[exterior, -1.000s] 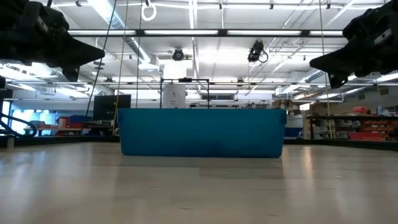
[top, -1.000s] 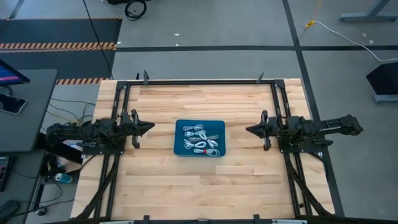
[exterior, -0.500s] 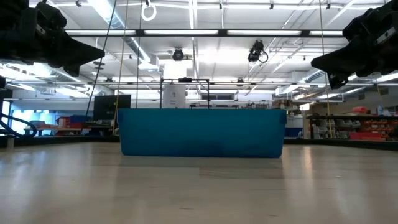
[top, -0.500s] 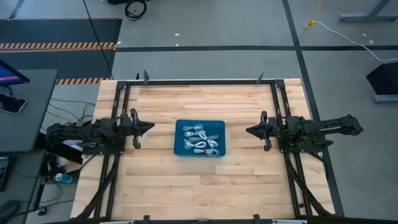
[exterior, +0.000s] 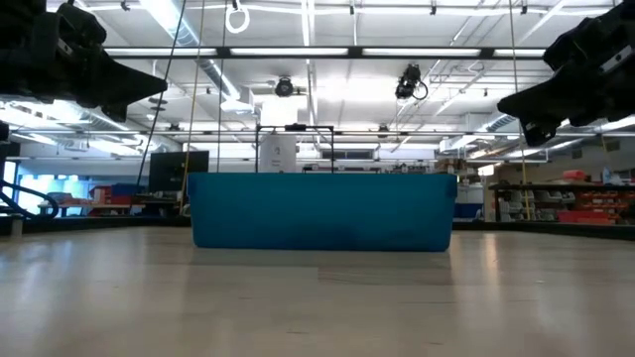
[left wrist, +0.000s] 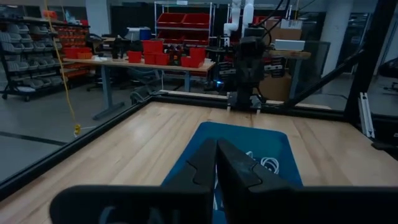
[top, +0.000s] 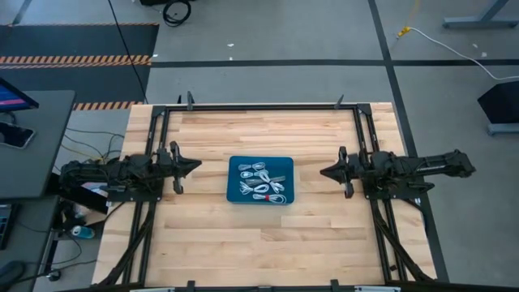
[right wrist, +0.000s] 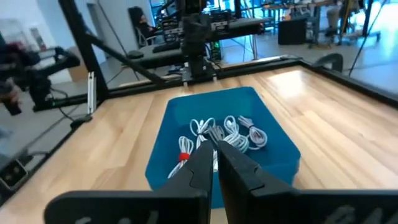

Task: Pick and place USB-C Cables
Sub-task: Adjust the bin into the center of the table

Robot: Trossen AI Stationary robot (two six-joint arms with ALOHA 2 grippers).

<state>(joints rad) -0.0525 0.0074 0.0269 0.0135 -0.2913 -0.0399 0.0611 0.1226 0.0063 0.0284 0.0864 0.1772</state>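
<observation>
Several small coiled silvery-white USB-C cable bundles (top: pixel 261 180) lie inside a blue tray (top: pixel 235 195) at the table's middle; one carries a red band (right wrist: pixel 183 158). In the low view only the tray's blue wall (exterior: pixel 322 211) shows. My left gripper (top: pixel 198 165) hovers shut above the table, left of the tray, pointing at it. My right gripper (top: pixel 323 170) hovers shut on the tray's right, also pointing at it. Both are well above the tabletop in the low view (exterior: pixel 149 96) (exterior: pixel 506 102). Neither touches anything.
A black metal frame (top: pixel 263 106) runs round the wooden table (top: pixel 263 235). Bare wood lies on all sides of the tray. A desk with a monitor (top: pixel 16 93) stands off the table's left edge. Shelves and benches fill the room behind.
My right gripper has crept a little toward the tray, staying shut and level. The left arm, the tray and the cables have kept still.
</observation>
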